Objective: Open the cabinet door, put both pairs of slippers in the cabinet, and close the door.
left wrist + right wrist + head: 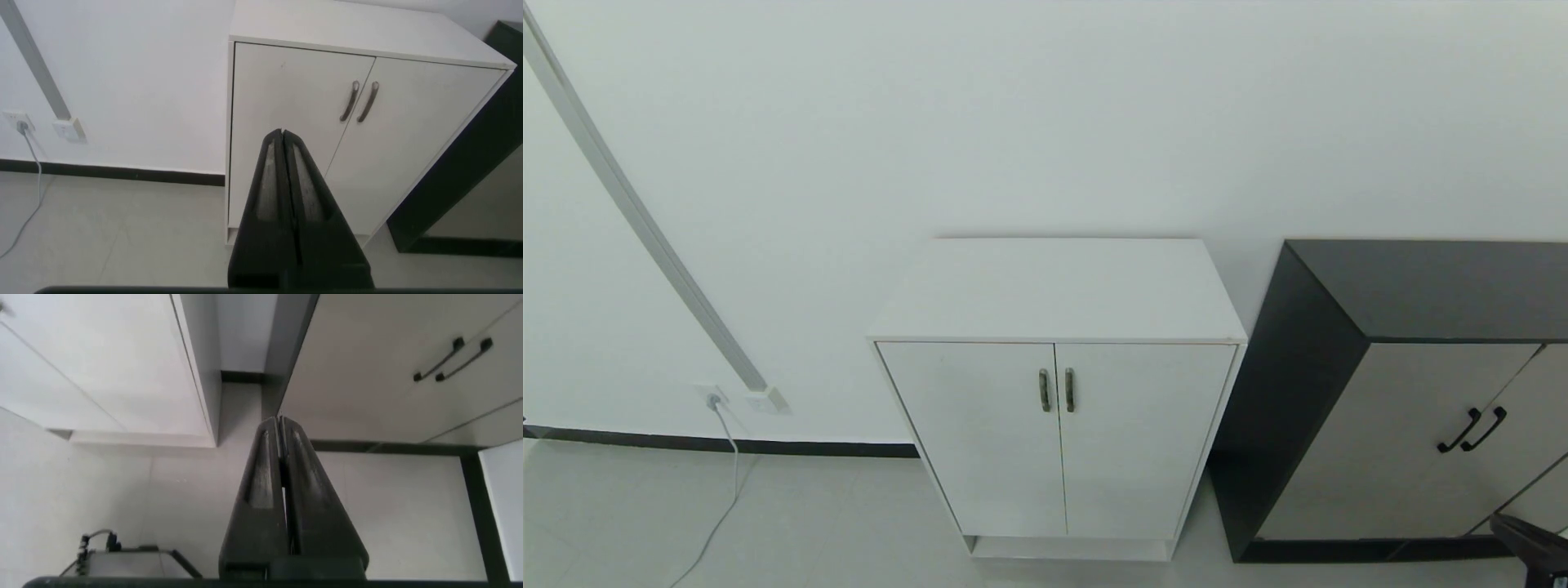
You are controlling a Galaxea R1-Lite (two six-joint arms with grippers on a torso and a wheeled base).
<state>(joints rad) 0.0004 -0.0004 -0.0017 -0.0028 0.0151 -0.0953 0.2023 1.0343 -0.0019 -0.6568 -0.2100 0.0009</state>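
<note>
A white two-door cabinet (1058, 425) stands against the wall, both doors closed, with two grey handles (1056, 390) side by side at the middle seam. The left wrist view shows the same cabinet (351, 139) and its handles (360, 101) ahead of my left gripper (283, 135), whose fingers are shut together with nothing between them, well short of the doors. My right gripper (280, 423) is also shut and empty, held low over the floor in front of the lower right of the dark cabinet (392, 367).
A black-framed cabinet (1405, 392) with grey doors and black handles (1472, 429) stands right of the white one. A wall socket (713, 399) with a cable trailing over the floor and a slanted white conduit (629, 204) are at the left. Grey floor tiles (768, 531) lie in front.
</note>
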